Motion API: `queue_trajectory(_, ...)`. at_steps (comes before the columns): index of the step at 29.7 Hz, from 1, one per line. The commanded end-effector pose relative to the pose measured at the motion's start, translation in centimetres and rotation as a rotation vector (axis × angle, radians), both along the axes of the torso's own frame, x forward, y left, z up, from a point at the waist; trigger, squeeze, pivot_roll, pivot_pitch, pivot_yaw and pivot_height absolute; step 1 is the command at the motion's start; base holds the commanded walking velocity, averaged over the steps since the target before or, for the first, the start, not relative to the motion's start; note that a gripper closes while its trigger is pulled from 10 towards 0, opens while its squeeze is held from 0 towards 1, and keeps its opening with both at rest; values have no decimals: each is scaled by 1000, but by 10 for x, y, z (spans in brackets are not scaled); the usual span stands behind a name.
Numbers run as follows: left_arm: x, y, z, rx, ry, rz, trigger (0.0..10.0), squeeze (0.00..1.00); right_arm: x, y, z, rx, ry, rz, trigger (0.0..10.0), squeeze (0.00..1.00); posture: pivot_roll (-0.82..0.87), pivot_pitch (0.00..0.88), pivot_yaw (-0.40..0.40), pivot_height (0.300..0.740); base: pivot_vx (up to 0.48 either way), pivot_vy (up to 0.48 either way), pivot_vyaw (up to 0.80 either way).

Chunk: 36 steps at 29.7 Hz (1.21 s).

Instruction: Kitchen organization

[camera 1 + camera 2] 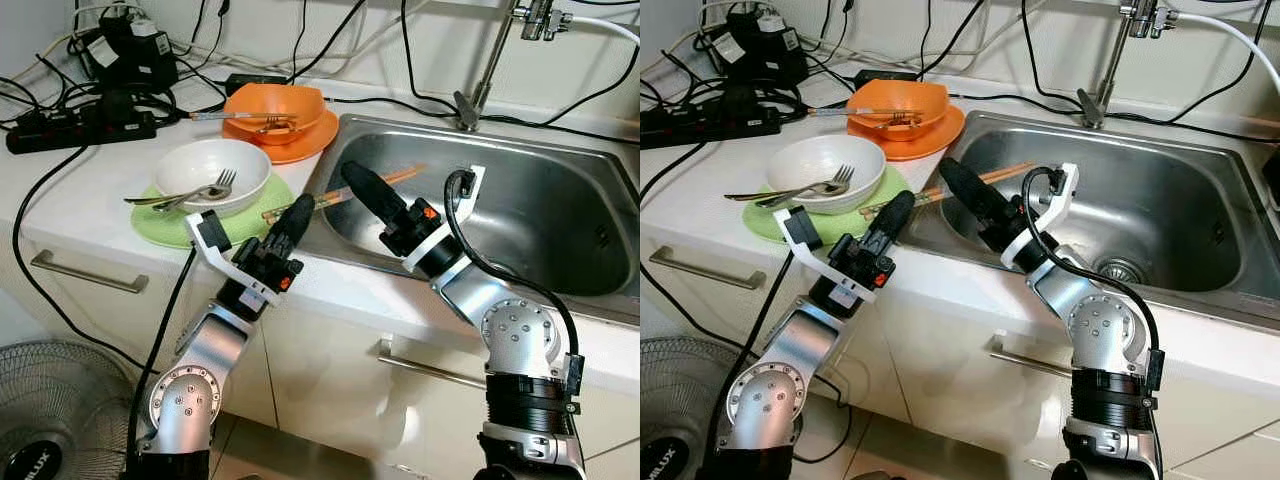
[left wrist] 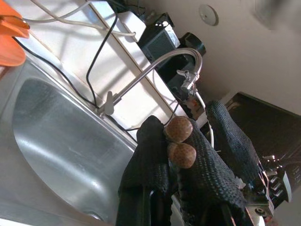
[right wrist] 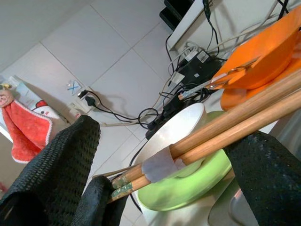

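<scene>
left claw (image 1: 296, 218) pinched chopsticks (image 1: 345, 193) at sink (image 1: 560, 200) edge | chopsticks held in air above sink rim, tips by green plate (image 1: 170, 225) | right claw (image 1: 365, 190) spread around chopsticks over basin | white bowl (image 1: 215, 165) with fork (image 1: 215, 185) on tabletop (image 1: 70, 190)

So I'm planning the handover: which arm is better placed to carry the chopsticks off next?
Probably the left. Its end effector is closed on the near ends of the chopsticks, which are held in the air above the sink rim. The right end effector sits open around them, gripping nothing.
</scene>
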<state>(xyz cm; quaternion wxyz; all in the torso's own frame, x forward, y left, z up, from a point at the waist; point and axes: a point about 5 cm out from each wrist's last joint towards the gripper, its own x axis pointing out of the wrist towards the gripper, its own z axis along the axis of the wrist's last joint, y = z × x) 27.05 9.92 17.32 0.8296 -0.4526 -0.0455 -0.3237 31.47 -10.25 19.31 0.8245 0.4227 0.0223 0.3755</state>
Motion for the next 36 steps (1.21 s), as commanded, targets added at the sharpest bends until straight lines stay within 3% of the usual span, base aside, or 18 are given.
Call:
queue_trajectory(1,-1,-3,6,-13,-25,-33,0,0,1,3,8,15,-27,18,10000,0,-82,0,5,740,0,0,0)
queue_trajectory(9,-5,-6,7,-28,-26,-77,0,0,6,2,3,8,-7,-18,10000,0,-80,0,1,740,0,0,0)
queue_trajectory(10,-5,-6,7,-36,-20,-78,0,0,7,1,3,17,-3,-28,4471,0,-80,0,1,740,0,0,0)
queue_trajectory(11,-5,-5,6,-48,-11,-78,0,0,8,0,3,30,2,-31,0,0,-79,0,1,740,0,0,0)
queue_trajectory(20,-6,3,0,-155,61,-80,0,0,11,-7,4,40,5,-62,0,0,-79,0,3,740,0,0,0)
queue_trajectory(23,-4,11,-7,-277,122,-64,0,0,12,-10,0,62,22,-73,0,0,-79,0,3,740,0,0,0)
queue_trajectory(36,-8,9,-9,-262,150,-120,0,0,13,-8,-3,47,29,-73,0,0,-70,0,0,740,0,0,0)
